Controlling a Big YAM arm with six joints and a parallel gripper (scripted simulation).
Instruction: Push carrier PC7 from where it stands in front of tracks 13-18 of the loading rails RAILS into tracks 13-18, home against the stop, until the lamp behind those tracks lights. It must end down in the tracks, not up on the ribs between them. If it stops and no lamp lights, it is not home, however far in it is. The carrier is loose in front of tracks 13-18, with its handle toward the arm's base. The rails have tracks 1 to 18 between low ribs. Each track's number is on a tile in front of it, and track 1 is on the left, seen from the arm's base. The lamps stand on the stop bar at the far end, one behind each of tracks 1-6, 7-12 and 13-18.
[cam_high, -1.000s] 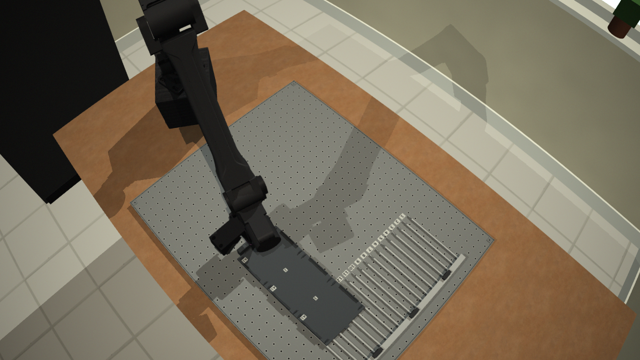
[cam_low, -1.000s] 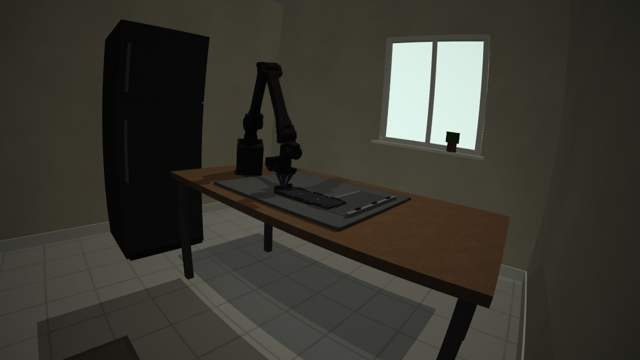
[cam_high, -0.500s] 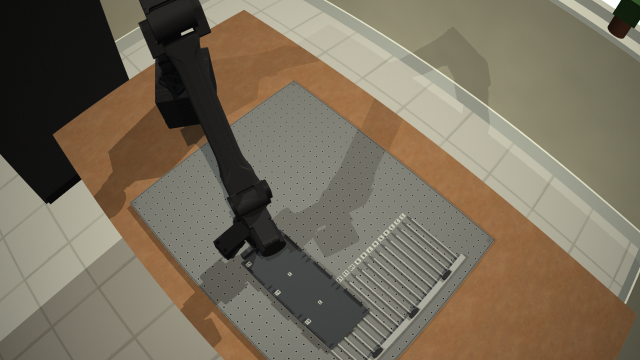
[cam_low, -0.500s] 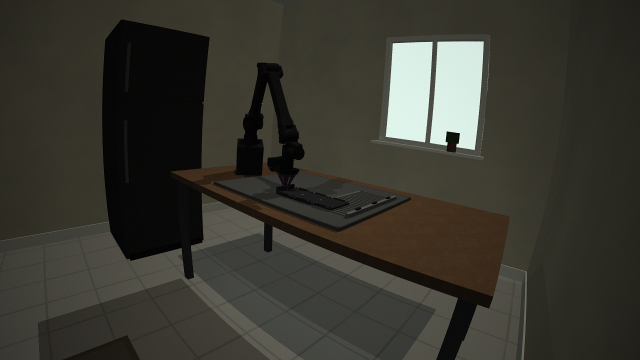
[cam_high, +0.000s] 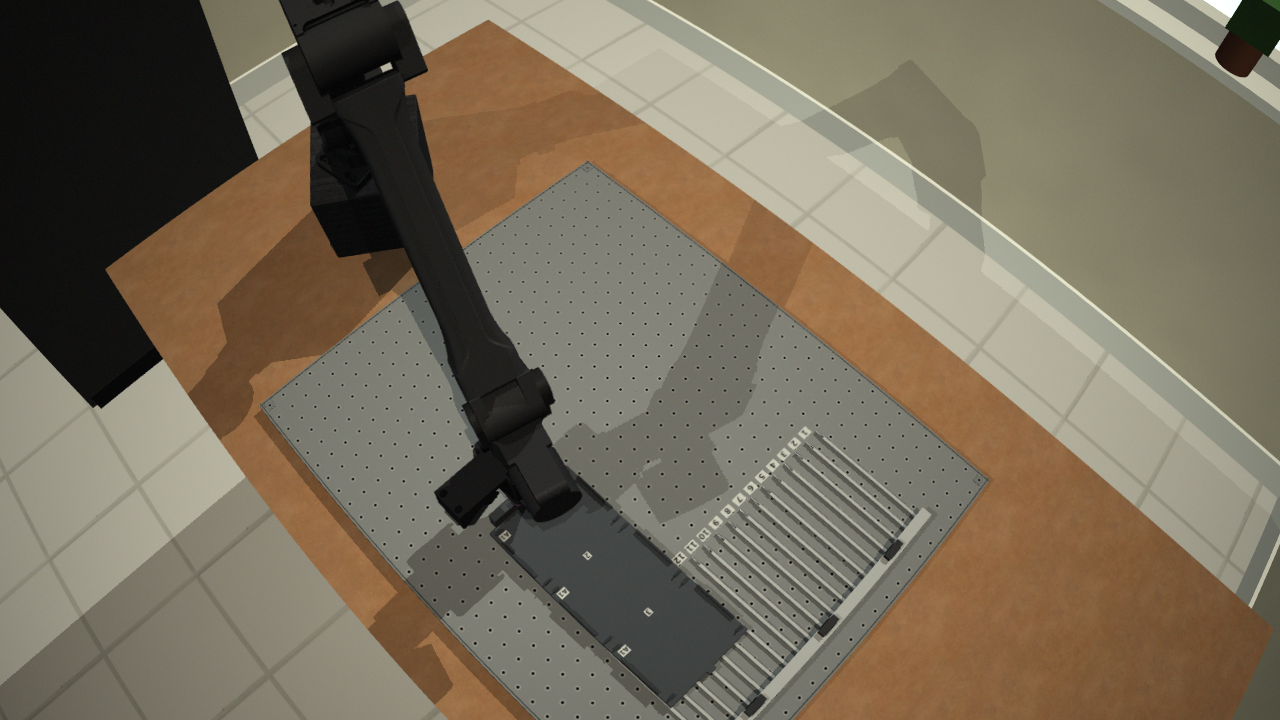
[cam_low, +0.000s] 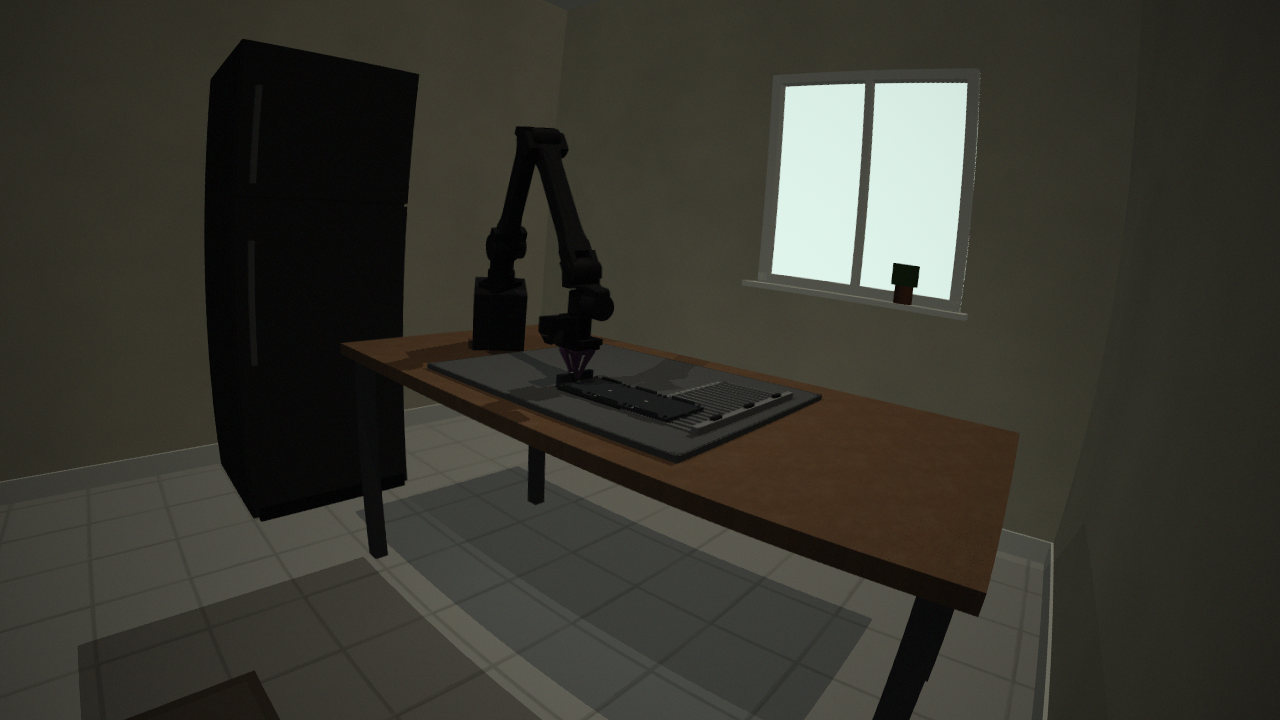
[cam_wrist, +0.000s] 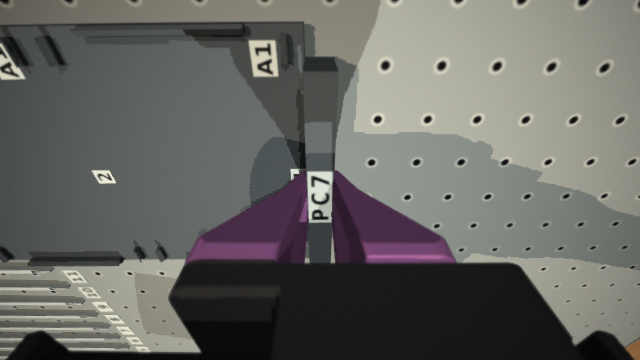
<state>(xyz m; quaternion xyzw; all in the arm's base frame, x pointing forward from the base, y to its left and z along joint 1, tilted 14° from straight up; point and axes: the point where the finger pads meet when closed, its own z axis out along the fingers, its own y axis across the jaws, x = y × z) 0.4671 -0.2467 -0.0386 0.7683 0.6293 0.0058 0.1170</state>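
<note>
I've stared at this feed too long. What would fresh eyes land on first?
The purple fingers of the gripper, shut on the handle labelled PC7, fill the wrist view. From the top, the long dark carrier lies partway into the rails, its far end short of the stop bar.

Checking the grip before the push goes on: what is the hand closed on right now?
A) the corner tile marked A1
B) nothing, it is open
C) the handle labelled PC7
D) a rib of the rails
C: in the wrist view the purple fingers of the hand clamp the upright handle bearing the PC7 label.
</note>
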